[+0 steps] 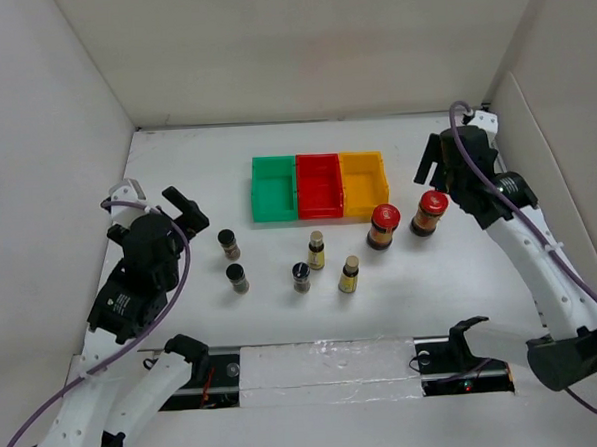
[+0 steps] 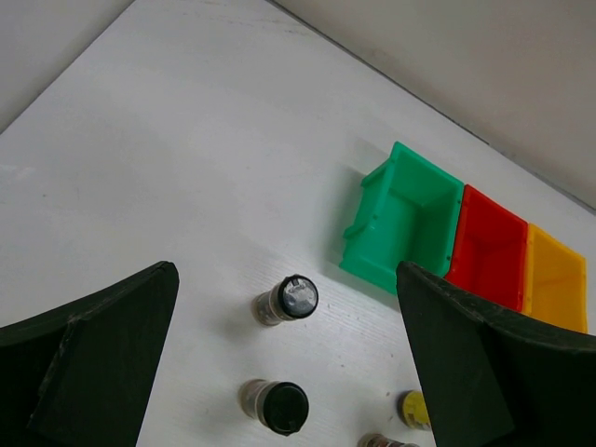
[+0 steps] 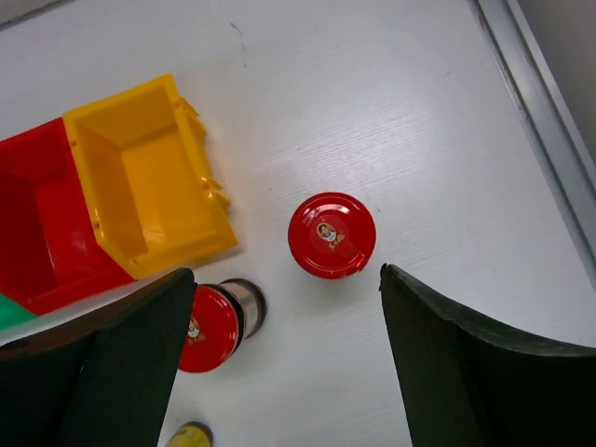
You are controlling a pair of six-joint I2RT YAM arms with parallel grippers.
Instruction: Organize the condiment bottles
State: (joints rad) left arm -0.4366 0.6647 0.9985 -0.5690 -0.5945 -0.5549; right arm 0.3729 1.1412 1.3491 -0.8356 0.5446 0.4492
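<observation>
1. White walls (image 1: pixel 34 147) close in the counter (image 1: pixel 205 158) on the left, back and right; open surface runs behind the bins and into both back corners.
2. The green bin (image 1: pixel 272 163), red bin (image 1: pixel 316 158) and yellow bin (image 1: pixel 362 157) touch side by side at mid-counter.
3. All seven bottles stand upright in front of the bins, each apart from the next; three black-capped bottles (image 1: pixel 229 244) are on the left, two yellow-labelled bottles (image 1: pixel 317 250) in the middle, and two red-capped jars (image 1: pixel 430 213) on the right, near the yellow bin.
4. The left hand (image 2: pixel 284 275) hangs left of the black-capped bottles, fingers spread wide, gripping nothing; the right hand (image 3: pixel 287 275) hangs over the rightmost jar, close to the right wall, fingers likewise wide apart and empty.
5. Only the left wrist view shows a pale sheen on one black cap; the right wrist view shows a small picture on each red cap and, alone, a grey strip (image 3: pixel 535 102) along the counter's right edge; only the top view takes in all seven bottles.
</observation>
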